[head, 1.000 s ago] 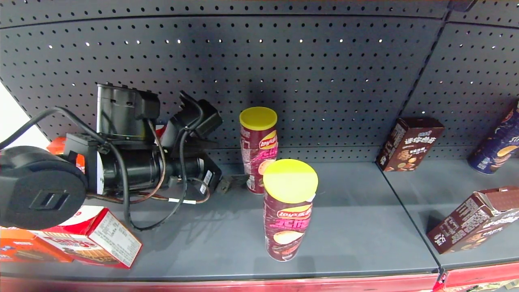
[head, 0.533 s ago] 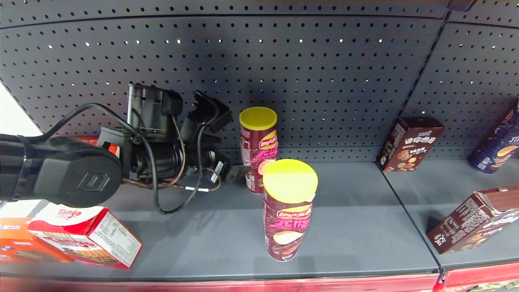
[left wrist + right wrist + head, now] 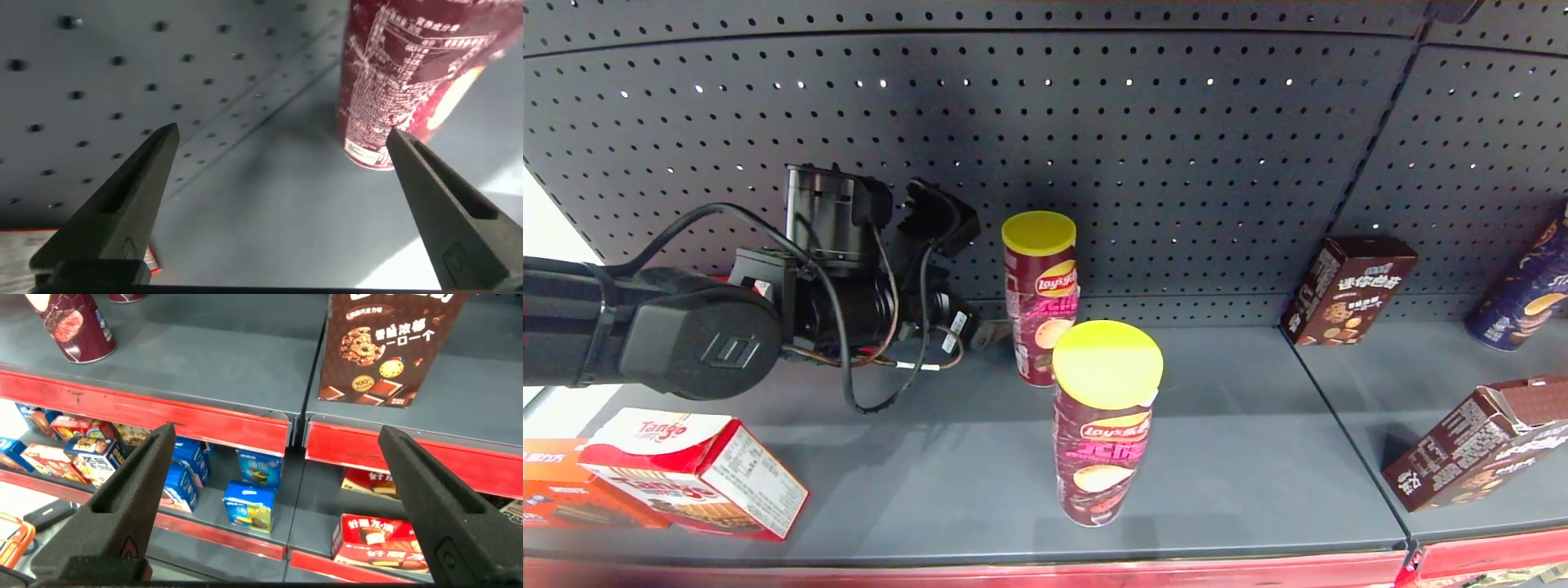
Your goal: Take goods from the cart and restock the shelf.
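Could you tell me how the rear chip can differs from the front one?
The rear chip can stands by the pegboard; the front chip can stands nearer the shelf edge. The open left gripper sits close beside the rear chip can, while the front chip can stands apart. Both are upright, maroon, yellow-lidded.

Outstretched left hand (image 3: 283, 135) spread wide; right hand (image 3: 275, 431) spread wide too.

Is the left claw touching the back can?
Cannot tell. Left wrist view: the left claw has one finger overlapping the back can; head view: its tip meets the can's outline. Neither plainly shows contact or gap.
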Motion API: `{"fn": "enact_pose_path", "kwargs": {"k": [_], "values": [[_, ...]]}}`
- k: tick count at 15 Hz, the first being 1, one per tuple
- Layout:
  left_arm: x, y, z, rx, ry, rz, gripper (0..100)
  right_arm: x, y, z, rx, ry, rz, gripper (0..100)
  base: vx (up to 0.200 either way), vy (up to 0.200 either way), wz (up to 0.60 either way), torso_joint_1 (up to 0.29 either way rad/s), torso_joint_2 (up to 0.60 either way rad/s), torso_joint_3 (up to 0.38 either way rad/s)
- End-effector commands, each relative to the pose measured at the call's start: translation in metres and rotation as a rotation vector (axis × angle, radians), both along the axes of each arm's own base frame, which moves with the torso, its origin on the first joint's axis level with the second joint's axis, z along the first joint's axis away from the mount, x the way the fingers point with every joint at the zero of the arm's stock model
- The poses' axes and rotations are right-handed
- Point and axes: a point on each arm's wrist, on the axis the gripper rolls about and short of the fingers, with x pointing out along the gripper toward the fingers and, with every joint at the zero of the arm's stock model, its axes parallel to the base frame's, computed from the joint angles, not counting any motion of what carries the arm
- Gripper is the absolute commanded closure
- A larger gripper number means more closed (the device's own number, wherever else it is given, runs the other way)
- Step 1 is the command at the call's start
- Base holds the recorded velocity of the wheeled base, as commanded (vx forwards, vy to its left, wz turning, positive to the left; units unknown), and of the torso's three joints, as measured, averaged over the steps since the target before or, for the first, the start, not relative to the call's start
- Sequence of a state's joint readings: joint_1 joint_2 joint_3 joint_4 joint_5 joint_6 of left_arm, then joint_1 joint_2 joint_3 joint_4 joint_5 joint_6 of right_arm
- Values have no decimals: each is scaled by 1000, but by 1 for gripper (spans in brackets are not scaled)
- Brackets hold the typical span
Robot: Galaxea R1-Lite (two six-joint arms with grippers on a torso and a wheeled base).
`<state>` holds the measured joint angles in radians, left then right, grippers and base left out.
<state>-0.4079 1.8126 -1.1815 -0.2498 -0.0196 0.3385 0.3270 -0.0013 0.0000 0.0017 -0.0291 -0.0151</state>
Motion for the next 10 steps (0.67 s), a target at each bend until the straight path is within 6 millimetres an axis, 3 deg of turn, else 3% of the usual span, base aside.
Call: {"fn": "enact_pose_path", "kwargs": {"k": [1,10], "values": [[5,1,1,-2,-7,17,0,0,0,0,-1,1,0,0,0,0,0,0,0,0],[11,0,2,-5,-14,68,0,0,0,0,-1,1,0,0,0,0,0,0,0,0]]}}
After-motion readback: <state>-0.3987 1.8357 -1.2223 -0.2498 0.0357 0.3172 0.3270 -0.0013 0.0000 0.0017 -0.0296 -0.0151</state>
